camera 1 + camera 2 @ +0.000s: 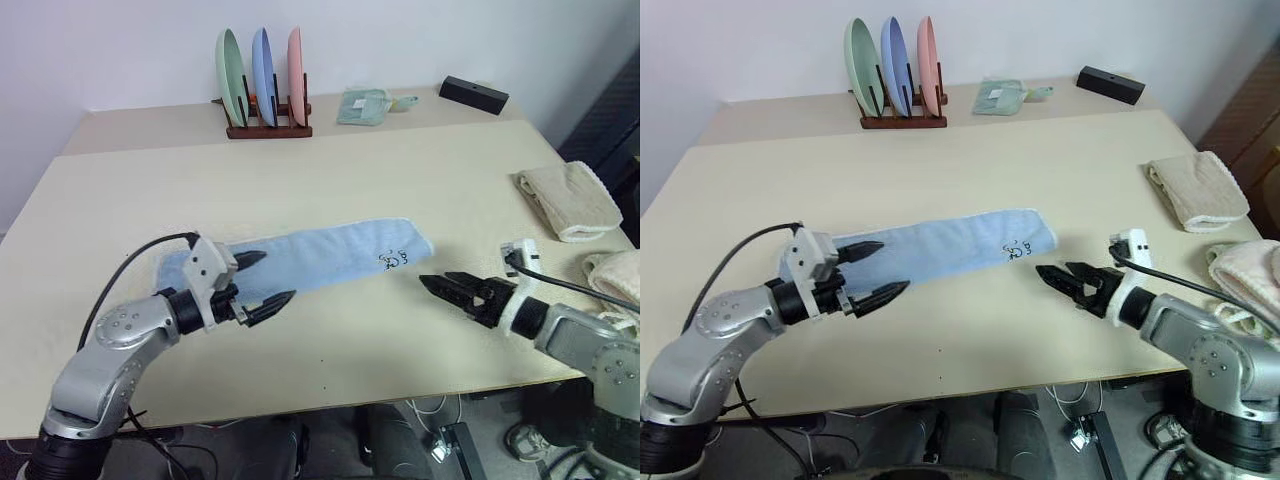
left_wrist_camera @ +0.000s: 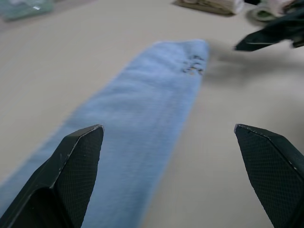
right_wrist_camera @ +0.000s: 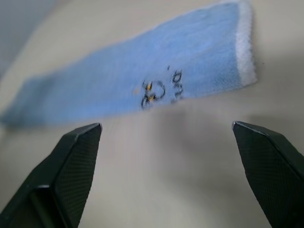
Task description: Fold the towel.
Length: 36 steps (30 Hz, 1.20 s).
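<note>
We see the towel (image 1: 310,256) lying flat mid-frame on the desk (image 1: 400,170). Our left hand (image 1: 262,282) at its lower-left end and right hand (image 1: 440,285) at lower right both stand apart, empty.

Left gripper (image 1: 259,281) wide apart, right gripper (image 1: 440,284) spread, both empty

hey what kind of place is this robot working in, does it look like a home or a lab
Probably a lab or test room set up like a home: a plain table against a bare wall holds staged props, a rack of plates, a light blue towel, folded beige towels, with cables on the floor underneath.
</note>
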Available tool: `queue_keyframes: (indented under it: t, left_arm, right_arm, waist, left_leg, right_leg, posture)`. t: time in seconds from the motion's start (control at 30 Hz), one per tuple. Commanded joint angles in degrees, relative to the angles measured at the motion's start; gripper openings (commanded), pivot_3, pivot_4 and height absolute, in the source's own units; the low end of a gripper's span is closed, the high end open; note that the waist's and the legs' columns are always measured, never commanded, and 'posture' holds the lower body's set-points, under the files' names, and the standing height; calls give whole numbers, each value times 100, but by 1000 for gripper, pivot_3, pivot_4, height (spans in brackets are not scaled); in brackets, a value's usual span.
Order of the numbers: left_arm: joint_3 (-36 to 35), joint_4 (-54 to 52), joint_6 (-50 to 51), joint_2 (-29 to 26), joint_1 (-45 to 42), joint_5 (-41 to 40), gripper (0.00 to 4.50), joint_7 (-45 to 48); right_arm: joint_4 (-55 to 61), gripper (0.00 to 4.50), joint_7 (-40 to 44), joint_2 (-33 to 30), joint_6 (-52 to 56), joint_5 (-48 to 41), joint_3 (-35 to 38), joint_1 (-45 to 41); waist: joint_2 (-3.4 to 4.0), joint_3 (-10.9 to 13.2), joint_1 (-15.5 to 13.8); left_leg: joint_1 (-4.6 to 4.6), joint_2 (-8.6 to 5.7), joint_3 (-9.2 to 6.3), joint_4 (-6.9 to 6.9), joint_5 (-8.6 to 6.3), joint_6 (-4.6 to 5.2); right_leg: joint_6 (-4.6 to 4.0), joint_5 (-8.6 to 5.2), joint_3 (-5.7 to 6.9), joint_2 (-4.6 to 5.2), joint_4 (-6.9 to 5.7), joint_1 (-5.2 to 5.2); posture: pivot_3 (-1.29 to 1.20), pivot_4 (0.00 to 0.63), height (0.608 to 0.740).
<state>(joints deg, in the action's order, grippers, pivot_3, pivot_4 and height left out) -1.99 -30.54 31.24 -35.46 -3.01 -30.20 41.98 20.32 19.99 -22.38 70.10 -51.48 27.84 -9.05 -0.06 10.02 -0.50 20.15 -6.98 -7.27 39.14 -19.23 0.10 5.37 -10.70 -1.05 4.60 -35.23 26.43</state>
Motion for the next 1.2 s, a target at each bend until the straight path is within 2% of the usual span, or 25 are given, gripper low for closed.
queue_keyframes:
  t: [0.03, 0.23, 0.4, 0.5, 0.57, 0.67, 0.73, 0.77, 0.9, 1.07, 1.17, 1.2]
  left_arm:
    - [76, -160, -6, -13, -93, -46, 4500, 46]
    - [-119, -104, 21, 28, -78, -113, 4500, -90]
    - [-79, -313, 39, 66, 82, -138, 4500, -159]
    - [-57, -346, 30, 81, 125, -102, 4500, -207]
    - [-62, -374, 20, 90, 190, -84, 4500, -244]
    - [-53, -386, -15, 90, 250, -60, 4500, -278]
    - [-39, -384, -52, 94, 292, -34, 4500, -289]
    - [-33, -375, -66, 98, 303, -25, 4500, -291]
    - [-1, -269, -118, 89, 270, 0, 4500, -235]
    - [137, 92, -209, 88, -5, 47, 4500, -50]
    - [221, 289, -284, 102, -163, 97, 4500, 79]
    - [287, 402, -335, 118, -260, 144, 4500, 141]
  right_arm:
    - [-95, 4482, -1173, 564, 257, -152, 350, -413]
    - [-606, 4482, -2379, 1434, 385, -397, 811, -981]
    - [-1517, 4482, -2898, 1616, -49, -82, 762, -1689]
    - [-1759, 3593, -3051, 1682, -185, -147, 800, -1896]
    - [-1780, 2697, -3129, 1692, -241, -182, 789, -1943]
    - [-1752, 1068, -3243, 1669, -326, -194, 759, -1920]
    - [-1619, 133, -3302, 1580, -349, -270, 844, -1866]
    - [-1541, 16, -3323, 1509, -342, -330, 906, -1843]
    - [-1265, 16, -3283, 993, -259, -551, 1135, -1720]
    - [-939, 16, -2957, -75, -115, -845, 1501, -1433]
    - [-832, 16, -2706, -592, -92, -878, 1480, -1327]
    - [-640, 16, -2422, -886, -88, -786, 1184, -1292]
  waist:
    - [6, -2, -15]
    - [-3, -16, -15]
    - [-2, -25, 27]
    - [0, -32, 16]
    - [1, -33, 9]
    - [3, -33, 26]
    - [2, -37, 27]
    - [2, -38, 15]
    - [6, -37, -32]
    - [9, -36, -16]
    - [11, -38, 5]
    - [11, -37, 16]
  left_leg:
    - [2, -2, 1, 1, 3, -5]
    - [5, -3, 0, 1, 4, -7]
    - [-4, -2, 3, 0, 4, -6]
    - [-9, -2, 4, 0, 4, -6]
    - [-6, -2, 2, -2, 4, -6]
    - [-2, -2, 4, -2, 3, -5]
    - [1, -2, 4, -3, 4, -5]
    - [-2, -1, 3, -3, 3, -4]
    - [4, -7, 3, 0, 2, 0]
    - [6, -5, 4, -1, 0, 3]
    - [5, -3, 6, -2, -14, 27]
    - [3, -1, 7, -3, -14, 28]
  right_leg:
    - [0, 0, 0, 1, 0, 2]
    - [0, 0, 2, 1, 5, 2]
    - [0, 0, 0, -2, 3, -4]
    - [0, 0, 0, -3, 1, -6]
    - [0, 0, 1, -2, 2, -5]
    - [0, 0, -2, -2, 4, 0]
    - [0, 0, -2, -3, 2, 4]
    - [0, 0, -1, -3, 3, 0]
    - [0, 0, 0, 2, 7, -1]
    - [1, 0, 0, 1, 11, 1]
    - [1, 0, 0, 0, 10, 0]
    - [1, 0, 0, -1, 10, 0]
  posture:
    - [0, 150, 735]
    - [0, 150, 735]
    - [0, 150, 735]
    - [0, 150, 735]
    - [0, 150, 735]
    - [0, 150, 735]
    - [0, 150, 735]
    - [0, 150, 735]
    - [0, 150, 735]
    - [0, 150, 735]
    - [0, 150, 735]
    - [0, 150, 735]
